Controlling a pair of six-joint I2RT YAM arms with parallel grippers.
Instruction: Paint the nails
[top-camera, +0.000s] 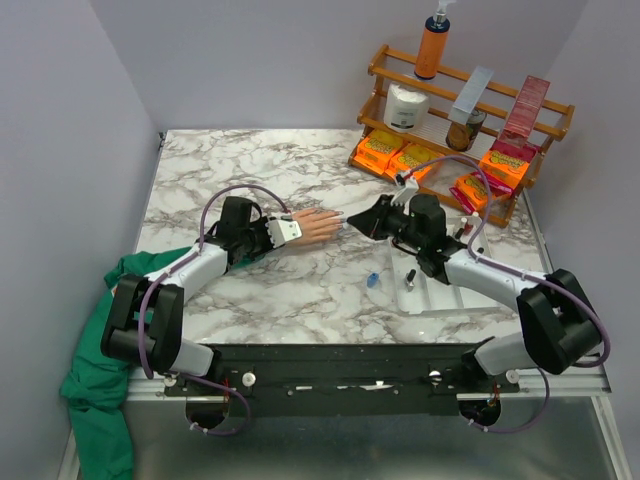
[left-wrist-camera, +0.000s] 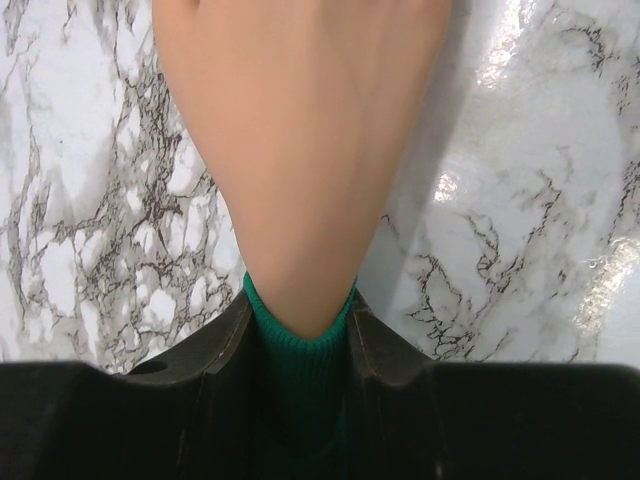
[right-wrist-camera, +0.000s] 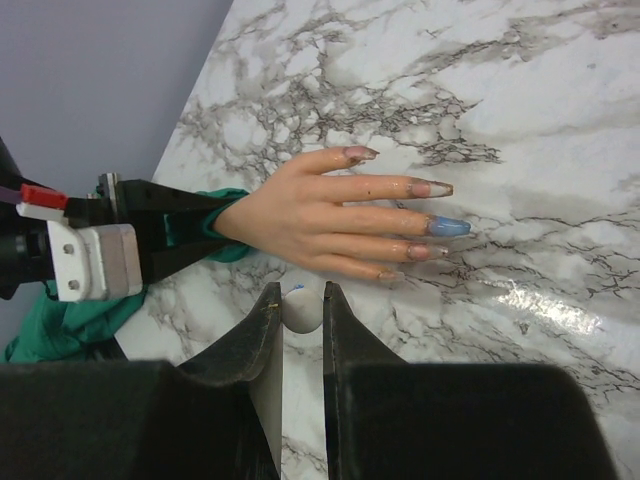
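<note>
Marble-patterned white and grey desk (top-camera: 300, 160) carries everything. At its far right stands a brown wooden rack (top-camera: 566, 108), with flat orange packets (top-camera: 380, 150) on its lower shelf and a tall orange pump bottle (top-camera: 432, 45) on top. A loose green cloth (top-camera: 95, 390) hangs over the near left edge. A shallow white tray (top-camera: 450, 298) lies near right, partly covered by the right arm, and a small dark-capped bottle (top-camera: 409, 277) stands in it. Left of centre lies the peach-coloured fake hand (right-wrist-camera: 300, 210), back up, fingers pointing right. The left tool (top-camera: 292, 229) pinches its green-cuffed wrist from both sides. The right tool (right-wrist-camera: 300, 295) sits just right of the fingertips, pressed together on a small white rounded cap (right-wrist-camera: 300, 312) with a blue tip. A small blue bottle (top-camera: 373, 281) stands on the desk between hand and tray, nearer than the hand. The nails (right-wrist-camera: 448, 227) are long; one is blue, the others pale.
</note>
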